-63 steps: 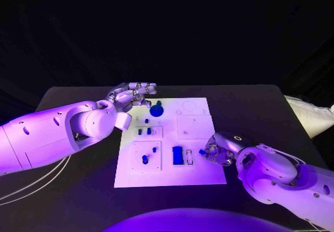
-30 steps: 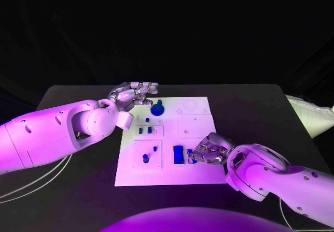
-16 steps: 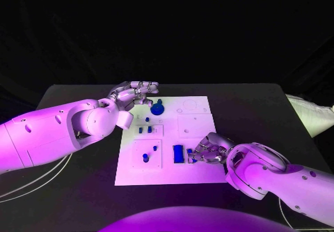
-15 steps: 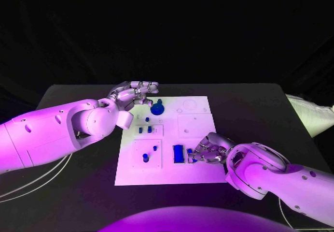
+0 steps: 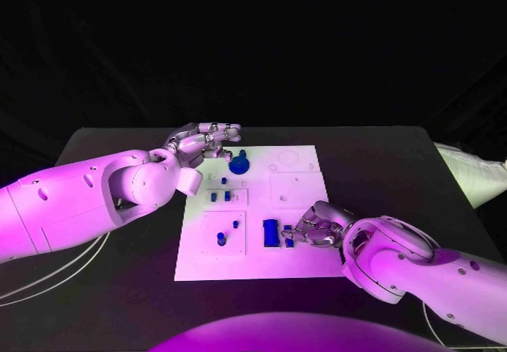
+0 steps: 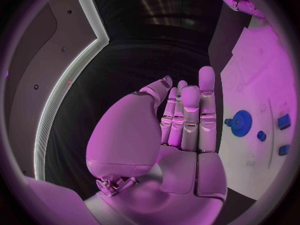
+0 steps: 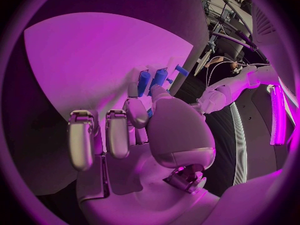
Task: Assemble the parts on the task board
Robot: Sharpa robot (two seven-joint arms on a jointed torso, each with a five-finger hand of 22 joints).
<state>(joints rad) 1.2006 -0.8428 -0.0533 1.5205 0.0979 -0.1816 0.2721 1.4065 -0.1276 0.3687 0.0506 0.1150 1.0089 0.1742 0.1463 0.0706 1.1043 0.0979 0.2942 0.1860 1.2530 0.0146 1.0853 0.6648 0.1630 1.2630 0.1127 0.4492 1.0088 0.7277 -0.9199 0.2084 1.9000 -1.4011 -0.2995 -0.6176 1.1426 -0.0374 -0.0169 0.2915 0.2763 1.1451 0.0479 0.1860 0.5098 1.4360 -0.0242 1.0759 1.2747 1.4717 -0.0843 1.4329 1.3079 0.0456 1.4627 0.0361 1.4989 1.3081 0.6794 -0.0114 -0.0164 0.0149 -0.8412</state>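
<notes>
Pinching a small blue part (image 5: pixel 289 235) near the task board's (image 5: pixel 306 264) front edge, right robot hand (image 5: pixel 317 226); left robot hand (image 5: pixel 204 139) loose, holding nothing.

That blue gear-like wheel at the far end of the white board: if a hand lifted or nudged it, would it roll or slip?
The blue wheel looks round and toothed, so on edge it could probably roll; it seems to sit on the board now. It looks small, rigid and likely light. The toothed rim should aid grip. The left hand hovers nearby, holding nothing.
</notes>
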